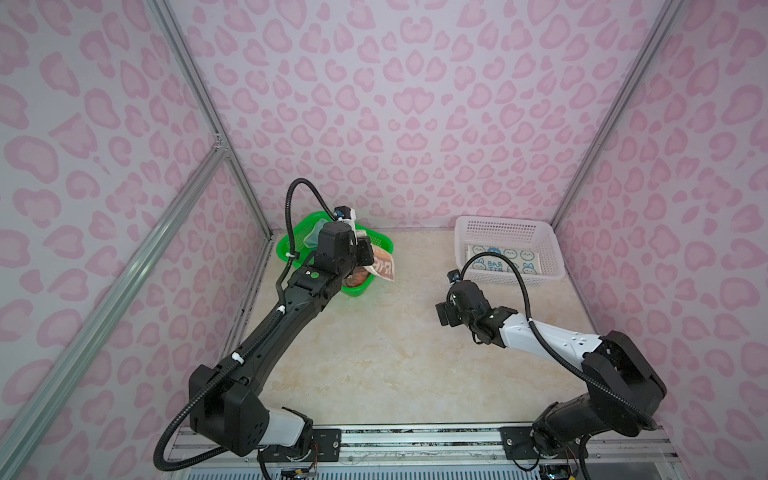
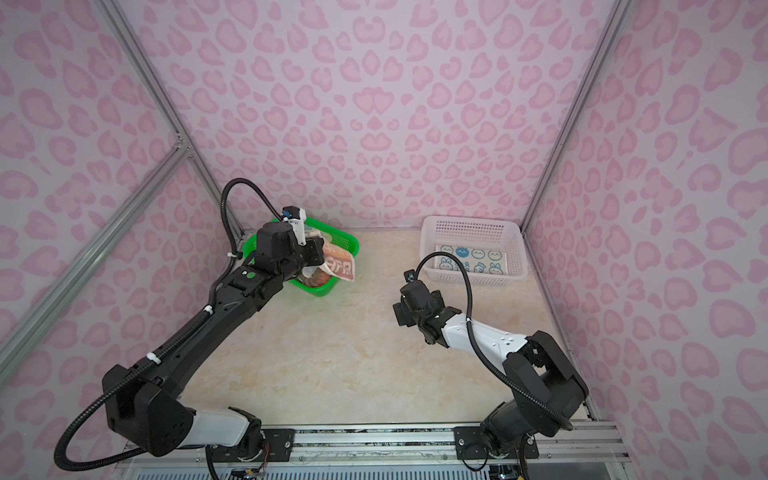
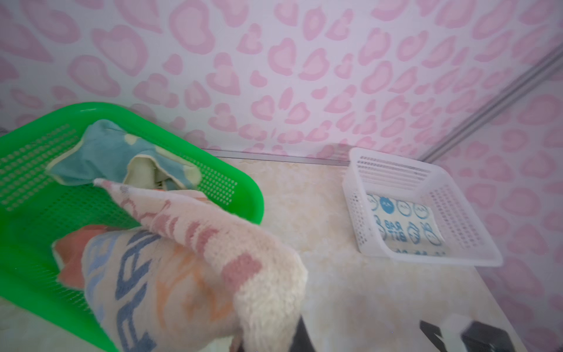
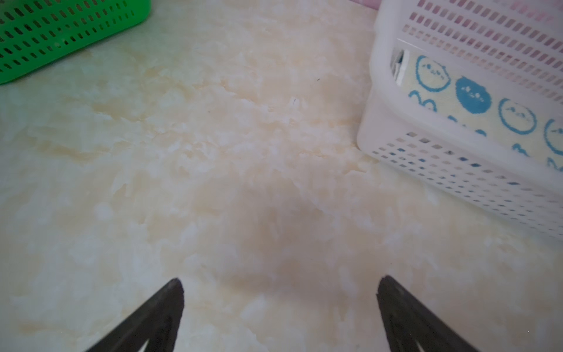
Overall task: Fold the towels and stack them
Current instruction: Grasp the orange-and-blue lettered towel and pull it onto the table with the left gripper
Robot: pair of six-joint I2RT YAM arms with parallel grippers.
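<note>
My left gripper is shut on the lettered-block towel. The towel hangs lifted over the near edge of the green basket. Still lying in that basket are a pale yellow and teal towel and an orange towel. The cream towel with blue rabbits lies folded flat in the white basket. My right gripper stands open above the bare table, with nothing between its fingers.
The green basket stands at the back left corner and the white one at the back right, both against the pink patterned wall. Marbled cream tabletop lies between the two arms. Aluminium frame posts run up the corners.
</note>
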